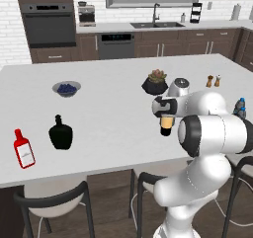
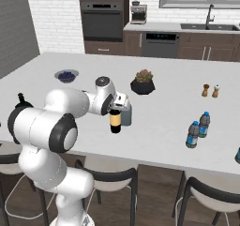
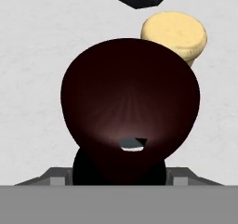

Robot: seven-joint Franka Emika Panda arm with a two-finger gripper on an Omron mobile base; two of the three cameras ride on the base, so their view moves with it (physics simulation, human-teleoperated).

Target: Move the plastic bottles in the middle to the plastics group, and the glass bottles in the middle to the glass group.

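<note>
My gripper (image 2: 116, 109) is shut on the neck of the tall dark wine bottle (image 2: 115, 121), whose tan label shows below the hand near the counter's front edge. In the hand view the wine bottle's dark red top looms large; whether its base rests on the counter I cannot tell. Just behind it stands the grey bottle (image 2: 126, 116), its gold cap (image 3: 175, 32) showing past the wine bottle's top. Two small water bottles with blue caps (image 2: 193, 134) (image 2: 204, 124) stand together to the right. The black flask (image 1: 61, 133) and the red bottle (image 1: 23, 152) stand at the front left.
A bowl of blueberries (image 1: 66, 88) sits at the left rear and a dark potted plant (image 1: 156, 82) just behind the gripper. Salt and pepper shakers (image 1: 213, 80) stand at the right rear. Black stools (image 1: 54, 202) line the counter's near edge (image 1: 99, 170).
</note>
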